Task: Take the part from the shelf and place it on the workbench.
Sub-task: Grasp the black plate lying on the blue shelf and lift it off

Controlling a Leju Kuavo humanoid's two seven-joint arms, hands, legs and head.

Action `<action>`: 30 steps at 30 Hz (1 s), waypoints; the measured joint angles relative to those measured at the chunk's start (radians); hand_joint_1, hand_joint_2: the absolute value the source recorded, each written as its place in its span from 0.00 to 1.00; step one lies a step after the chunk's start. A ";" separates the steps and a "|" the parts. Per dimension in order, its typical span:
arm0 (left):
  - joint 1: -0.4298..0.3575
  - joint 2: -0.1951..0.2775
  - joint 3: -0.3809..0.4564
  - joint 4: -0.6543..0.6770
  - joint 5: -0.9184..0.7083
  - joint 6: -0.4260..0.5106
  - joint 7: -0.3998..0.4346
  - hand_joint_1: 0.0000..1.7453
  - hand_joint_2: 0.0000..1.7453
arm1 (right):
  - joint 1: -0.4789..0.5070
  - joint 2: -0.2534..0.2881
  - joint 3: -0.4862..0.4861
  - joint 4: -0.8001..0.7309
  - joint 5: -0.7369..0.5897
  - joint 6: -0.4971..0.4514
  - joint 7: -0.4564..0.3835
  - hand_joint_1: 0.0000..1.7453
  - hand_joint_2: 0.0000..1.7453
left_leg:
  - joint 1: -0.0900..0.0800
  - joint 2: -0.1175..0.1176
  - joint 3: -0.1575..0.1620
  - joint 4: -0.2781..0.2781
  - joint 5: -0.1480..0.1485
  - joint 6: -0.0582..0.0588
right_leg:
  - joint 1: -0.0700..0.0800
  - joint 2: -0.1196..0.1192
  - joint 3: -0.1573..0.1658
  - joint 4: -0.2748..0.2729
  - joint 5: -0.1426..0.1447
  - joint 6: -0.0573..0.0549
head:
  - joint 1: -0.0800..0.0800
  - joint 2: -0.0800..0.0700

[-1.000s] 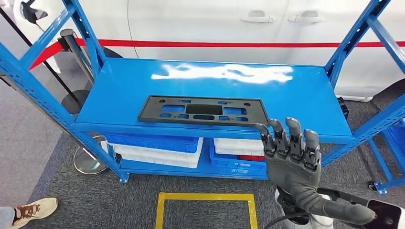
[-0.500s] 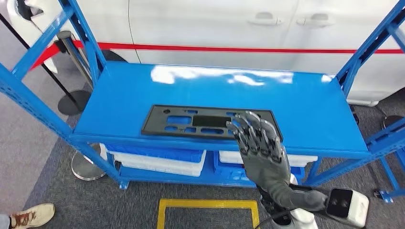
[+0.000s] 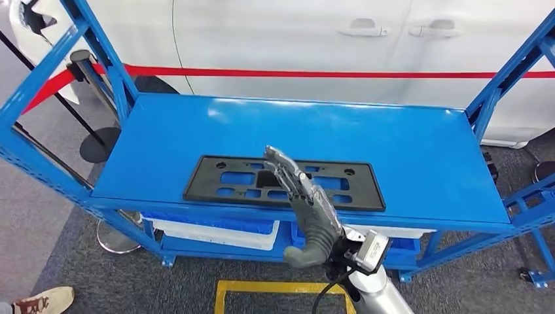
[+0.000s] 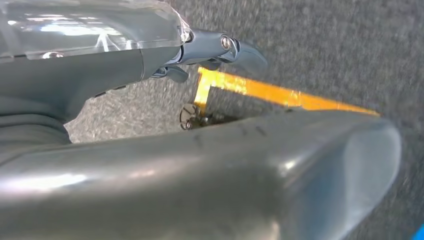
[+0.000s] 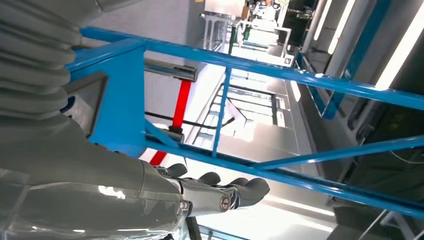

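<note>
1. Head view: flat black rectangular plastic part (image 3: 226,185) with many rectangular cut-outs and small round holes is lying flat on the top board of the blue metal shelf (image 3: 419,150), long side running along the front edge and sitting close to it. Ends of the part are showing on both sides of the hand; middle is hidden.
2. Head view: right hand (image 3: 305,201), dark grey, is reaching in from below over the middle of the part, turned edge-on, fingers (image 3: 283,167) stretched out straight and close together, thumb sticking out low toward the floor side. It is gripping nothing. Cannot tell if the fingertips are touching the part or hovering just above.
3. Head view: bare blue board is lying behind the part and to its right. Blue uprights are standing at both shelf ends. White car body with a red barrier tape in front of it is right behind the shelf. White and blue plastic bins (image 3: 216,229) are sitting on the lower level. Yellow floor marking (image 3: 281,288) is showing on grey carpet in front.
4. Left wrist view: left hand (image 4: 210,50) is hanging over grey carpet and yellow tape, fingers extended, only slightly bent, nothing in them.
5. Right wrist view: right hand's fingers are extended toward blue shelf beams (image 5: 260,67); hand is holding nothing.
</note>
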State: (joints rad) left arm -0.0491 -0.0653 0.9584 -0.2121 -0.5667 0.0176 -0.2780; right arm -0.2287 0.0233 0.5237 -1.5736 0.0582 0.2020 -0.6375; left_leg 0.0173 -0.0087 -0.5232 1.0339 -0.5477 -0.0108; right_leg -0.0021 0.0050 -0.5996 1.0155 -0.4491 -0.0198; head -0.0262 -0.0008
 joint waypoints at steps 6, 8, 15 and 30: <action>0.003 -0.002 0.006 0.000 0.000 0.000 -0.002 0.00 0.00 | -0.006 -0.006 0.029 0.043 0.079 -0.081 0.001 0.00 1.00 | 0.002 0.003 -0.142 0.245 -0.066 -0.009 | 0.000 -0.002 0.031 -0.016 -0.018 -0.010 | -0.002 0.000; 0.004 -0.002 0.009 0.000 -0.001 0.000 -0.009 0.00 0.00 | -0.014 -0.009 0.045 0.064 0.201 -0.215 0.001 0.00 1.00 | 0.002 0.003 -0.125 0.172 0.009 -0.009 | 0.000 0.000 0.043 -0.011 -0.029 -0.007 | -0.002 0.000; 0.002 -0.006 0.017 0.000 -0.013 -0.003 -0.021 0.00 0.00 | -0.032 -0.024 0.111 0.137 0.617 -0.619 0.030 0.00 1.00 | -0.001 0.001 -0.061 0.002 0.074 0.019 | 0.004 0.001 0.038 0.016 -0.055 0.020 | 0.001 0.000; 0.001 -0.011 0.021 0.000 -0.054 -0.023 -0.029 0.00 0.00 | -0.050 -0.091 0.167 0.346 1.049 -0.800 0.178 0.00 1.00 | 0.001 0.001 -0.043 -0.012 0.068 0.005 | 0.002 0.000 0.019 0.003 -0.020 0.016 | 0.005 0.000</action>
State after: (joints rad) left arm -0.0482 -0.0767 0.9792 -0.2119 -0.6211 -0.0055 -0.3073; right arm -0.2787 -0.0677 0.6906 -1.2271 1.1076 -0.5976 -0.4591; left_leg 0.0182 -0.0074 -0.5662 1.0222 -0.4801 -0.0061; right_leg -0.0001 0.0053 -0.5810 1.0180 -0.4689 -0.0040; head -0.0213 -0.0008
